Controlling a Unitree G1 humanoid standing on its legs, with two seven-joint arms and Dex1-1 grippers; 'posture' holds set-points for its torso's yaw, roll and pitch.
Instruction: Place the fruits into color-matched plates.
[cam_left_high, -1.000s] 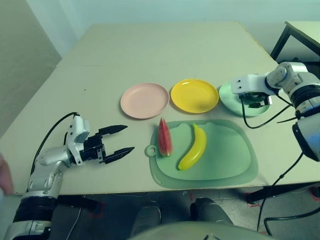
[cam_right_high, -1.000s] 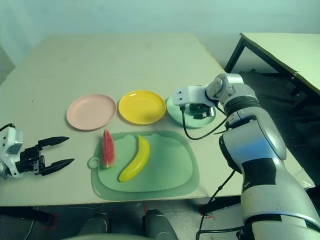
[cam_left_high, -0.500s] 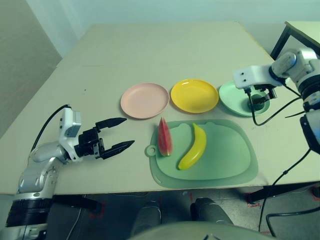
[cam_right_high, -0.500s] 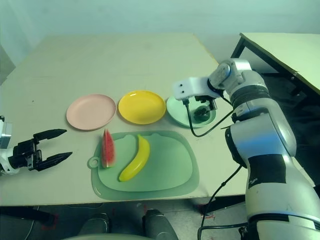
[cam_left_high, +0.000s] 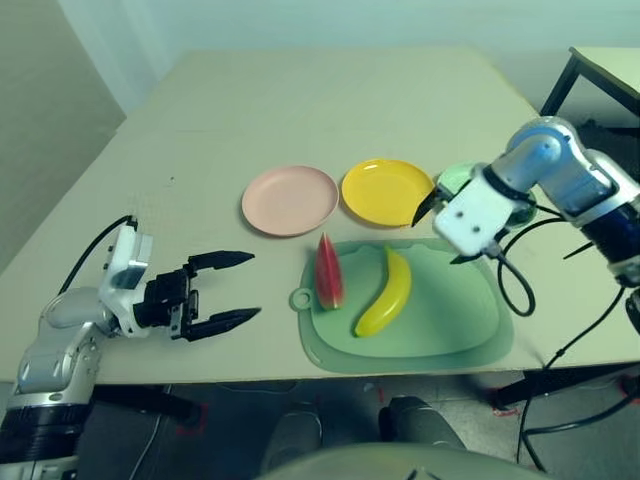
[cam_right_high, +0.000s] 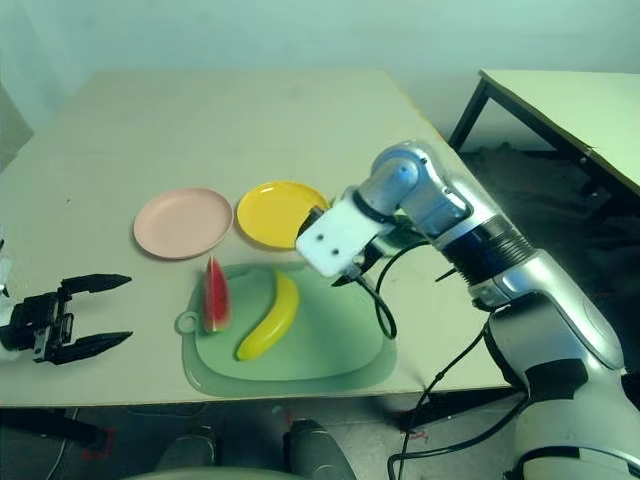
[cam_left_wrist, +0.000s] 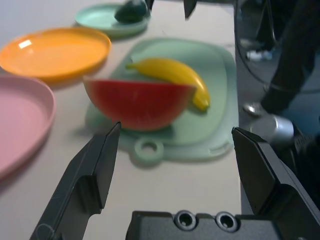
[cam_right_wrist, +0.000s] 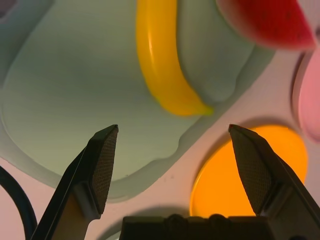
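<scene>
The red watermelon wedge (cam_left_high: 329, 272) and the yellow banana (cam_left_high: 385, 292) lie side by side on the pale green mat (cam_left_high: 450, 320). Behind the mat stand the pink plate (cam_left_high: 290, 200), the yellow plate (cam_left_high: 385, 190) and the mint green plate (cam_left_wrist: 100, 17), which holds the dark avocado (cam_left_wrist: 131, 11). My right gripper (cam_left_high: 438, 236) hovers open over the mat's far edge, between the yellow plate and the banana, and covers much of the green plate. My left gripper (cam_left_high: 252, 286) rests open and empty, left of the watermelon.
A black cable (cam_left_high: 515, 285) loops from my right wrist over the mat's right side. A second table (cam_left_high: 600, 60) stands at the far right. Bare tabletop (cam_left_high: 300, 100) stretches behind the plates.
My right gripper has left the green plate and swung left and nearer, over the mat's far edge; the avocado stays in that plate. My left arm has drawn back slightly.
</scene>
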